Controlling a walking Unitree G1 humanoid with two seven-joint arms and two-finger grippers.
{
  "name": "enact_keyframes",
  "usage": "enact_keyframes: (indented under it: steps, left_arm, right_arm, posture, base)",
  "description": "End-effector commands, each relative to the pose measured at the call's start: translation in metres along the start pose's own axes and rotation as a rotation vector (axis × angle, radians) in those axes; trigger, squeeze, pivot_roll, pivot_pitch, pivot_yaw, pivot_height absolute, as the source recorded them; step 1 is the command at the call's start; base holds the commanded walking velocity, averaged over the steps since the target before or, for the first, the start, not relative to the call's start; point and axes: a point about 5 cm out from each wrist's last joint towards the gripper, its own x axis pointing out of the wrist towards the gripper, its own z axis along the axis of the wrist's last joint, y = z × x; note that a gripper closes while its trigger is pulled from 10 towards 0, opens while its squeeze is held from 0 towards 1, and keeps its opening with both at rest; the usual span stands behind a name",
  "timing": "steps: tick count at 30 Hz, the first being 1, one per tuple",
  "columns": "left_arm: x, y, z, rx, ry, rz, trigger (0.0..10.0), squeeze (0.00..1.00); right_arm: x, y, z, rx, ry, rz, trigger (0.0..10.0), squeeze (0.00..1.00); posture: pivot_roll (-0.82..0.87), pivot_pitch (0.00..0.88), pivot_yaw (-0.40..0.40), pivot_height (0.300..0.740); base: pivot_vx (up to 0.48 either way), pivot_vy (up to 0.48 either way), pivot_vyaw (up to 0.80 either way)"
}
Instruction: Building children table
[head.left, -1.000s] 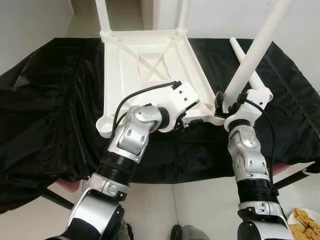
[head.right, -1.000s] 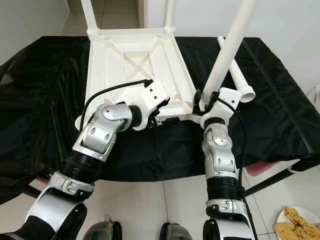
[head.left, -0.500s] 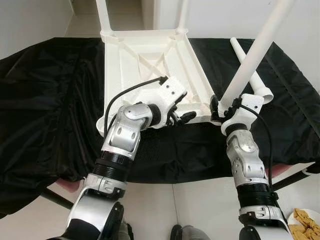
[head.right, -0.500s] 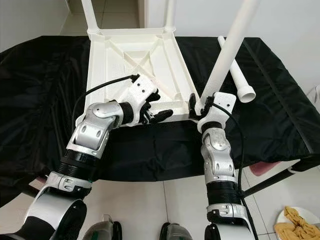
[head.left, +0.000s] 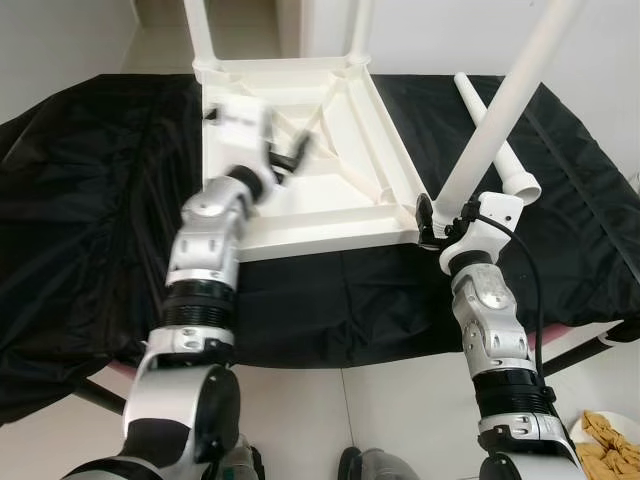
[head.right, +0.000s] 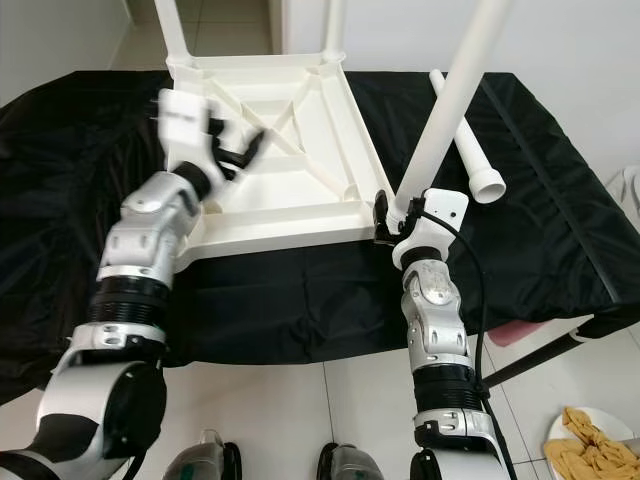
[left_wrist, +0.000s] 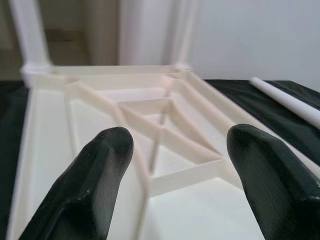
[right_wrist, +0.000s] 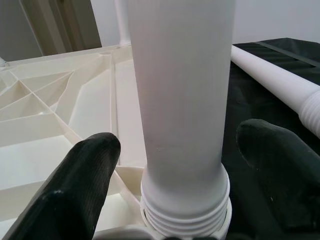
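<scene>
**Third leg seated at the near-right corner, one leg still loose**

In the left eye view you have the upturned white tabletop (head.left: 300, 190) lying on the black cloth (head.left: 90, 200) across the middle of the frame, ribbed underside up. Two legs already stand in its far corners at the top edge. Your left gripper (head.left: 285, 160) is blurred at upper left, over the ribbing, spread and holding nothing. At centre right, your right gripper (head.left: 437, 217) is at the foot of the leaning table leg (head.left: 500, 105), which rises to the upper right corner.

In the right eye view the spare leg (head.right: 462, 135) lies on the cloth at upper right, just beyond the leaning one. A plate (head.right: 595, 445) with a crumpled yellowish cloth sits in the lower right corner, on the floor as far as you can tell.

In the left wrist view both fingers (left_wrist: 85, 190) are wide apart above the cross ribs, touching nothing.

In the right wrist view the fingers (right_wrist: 70, 195) stand either side of the leg without pressing it; its threaded end sits in the corner socket, only partly screwed in by the look of it.

Judge these parts as light, stiff, smooth plastic: the leg may slip under a twist, so grip low, just above the thread, and steady the tabletop by its rim.
</scene>
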Motion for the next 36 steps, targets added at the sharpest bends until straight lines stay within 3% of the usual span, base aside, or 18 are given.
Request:
enact_keyframes:
  steps: [1,4,10,11,13,28,32,33,36]
  left_arm:
    - [0.001,0.005,-0.004,-0.020,0.007,0.031,10.0,0.00]
    - [-0.004,0.017,-0.011,-0.032,0.011,0.074,10.0,0.00]
    - [-0.008,0.024,-0.017,-0.025,0.014,0.111,10.0,0.00]
    - [-0.017,0.032,-0.025,-0.042,0.022,0.174,10.0,0.00]
    - [-0.022,0.034,-0.028,-0.047,0.012,0.190,10.0,0.00]
    - [-0.058,0.024,-0.038,-0.030,-0.053,0.235,10.0,0.00]
    - [-0.062,0.024,-0.036,-0.019,-0.062,0.237,10.0,0.00]
    - [-0.073,0.025,-0.037,-0.045,-0.079,0.251,10.0,0.00]
    - [-0.077,0.025,-0.038,-0.052,-0.081,0.254,10.0,0.00]
  right_arm:
    - [-0.003,-0.001,-0.006,0.002,0.016,-0.001,10.0,0.00]
    - [-0.005,-0.001,-0.008,0.001,0.017,0.002,10.0,0.00]
    - [-0.008,-0.002,-0.010,0.003,0.017,0.002,10.0,0.00]
    - [-0.014,-0.003,-0.013,0.006,0.014,0.008,10.0,0.00]
    - [-0.017,-0.003,-0.014,0.009,0.004,0.017,10.0,0.00]
    - [-0.041,0.005,-0.007,0.020,-0.079,0.063,10.0,0.00]
    - [-0.043,0.007,-0.004,0.020,-0.091,0.071,10.0,0.00]
    - [-0.041,0.008,0.004,0.028,-0.113,0.064,10.0,0.00]
    - [-0.040,0.009,0.006,0.031,-0.121,0.062,10.0,0.00]
  posture:
    - [0.01,0.070,-0.028,0.740]
    - [0.01,0.070,-0.025,0.740]
    - [0.01,0.070,-0.019,0.740]
    - [0.01,0.073,-0.011,0.740]
    - [0.02,0.076,-0.008,0.740]
    - [0.03,0.085,0.000,0.740]
    - [0.03,0.083,0.001,0.740]
    - [0.04,0.076,-0.002,0.740]
    - [0.04,0.076,-0.002,0.740]
  base:
    - [0.000,0.000,0.00]
    - [0.000,0.000,0.00]
    - [0.000,0.000,0.00]
    - [0.000,0.000,0.00]
    - [0.000,0.000,0.00]
    - [0.000,0.000,0.00]
    - [0.000,0.000,0.00]
    - [0.000,0.000,0.00]
    - [0.000,0.000,0.00]
